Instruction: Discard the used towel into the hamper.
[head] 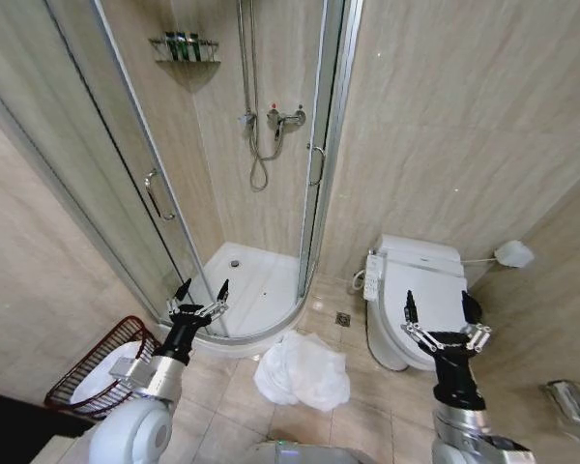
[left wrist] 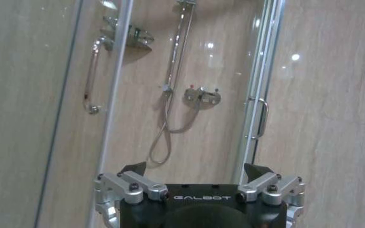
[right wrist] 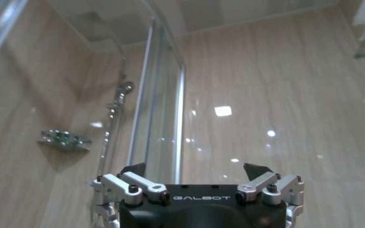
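Both arms raised in front of me, nothing held. Left end effector (head: 201,294) had its fingers spread wide, empty, hanging over the shower threshold; right end effector (head: 443,314) equally wide and empty, in front of the toilet (head: 416,290). Towel (head: 302,369) lay crumpled on the floor tiles between the arms, white, soft, loosely bunched, near the shower tray (head: 256,280). Hamper (head: 101,365) stood at my left, reddish-brown open wire weave, oblong; something pale seemed to lie inside it, unclear. Risks I judged: a pinch could catch only one fold so the cloth trailed and snagged the wire rim; glass door close to the left arm
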You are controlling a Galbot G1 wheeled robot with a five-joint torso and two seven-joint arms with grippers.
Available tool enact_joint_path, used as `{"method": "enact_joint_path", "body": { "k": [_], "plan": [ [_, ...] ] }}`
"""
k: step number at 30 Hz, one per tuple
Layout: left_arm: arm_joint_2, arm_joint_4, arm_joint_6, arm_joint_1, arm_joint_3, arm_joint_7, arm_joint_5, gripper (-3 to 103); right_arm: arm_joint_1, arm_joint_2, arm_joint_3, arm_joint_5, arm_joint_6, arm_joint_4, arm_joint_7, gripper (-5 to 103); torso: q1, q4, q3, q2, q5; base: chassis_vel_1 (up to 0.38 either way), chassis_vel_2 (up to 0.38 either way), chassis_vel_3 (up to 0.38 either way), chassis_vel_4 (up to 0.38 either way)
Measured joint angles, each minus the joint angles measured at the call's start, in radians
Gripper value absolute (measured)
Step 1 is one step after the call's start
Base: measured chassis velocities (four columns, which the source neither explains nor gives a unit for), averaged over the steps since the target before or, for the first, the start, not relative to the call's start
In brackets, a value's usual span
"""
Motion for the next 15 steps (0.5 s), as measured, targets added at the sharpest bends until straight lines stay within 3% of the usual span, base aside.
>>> {"method": "enact_joint_path", "body": {
  "k": [6, 11, 15],
  "plan": [
    [0.0, 0.0, 0.0, 0.0, 0.0, 0.0, 0.0, 100, -0.018, 0.0, 0.016, 0.015, 0.0, -0.008, 0.02, 100, -0.013, -0.0001, -0.016, -0.028, -0.0003, 0.028, 0.02, -0.027, -0.01],
    [0.0, 0.0, 0.0, 0.0, 0.0, 0.0, 0.0, 100, -0.022, -0.005, 0.029, -0.008, -0.018, -0.059, 0.081, 100, -0.026, -0.0001, -0.031, -0.058, 0.0003, 0.0, 0.0, 0.0, 0.0],
    [0.0, 0.0, 0.0, 0.0, 0.0, 0.0, 0.0, 100, -0.027, -0.026, 0.024, -0.008, -0.076, -0.089, 0.151, 100, -0.037, -0.0001, -0.044, -0.081, -0.0005, 0.0, 0.0, 0.0, 0.0]
  ]
}}
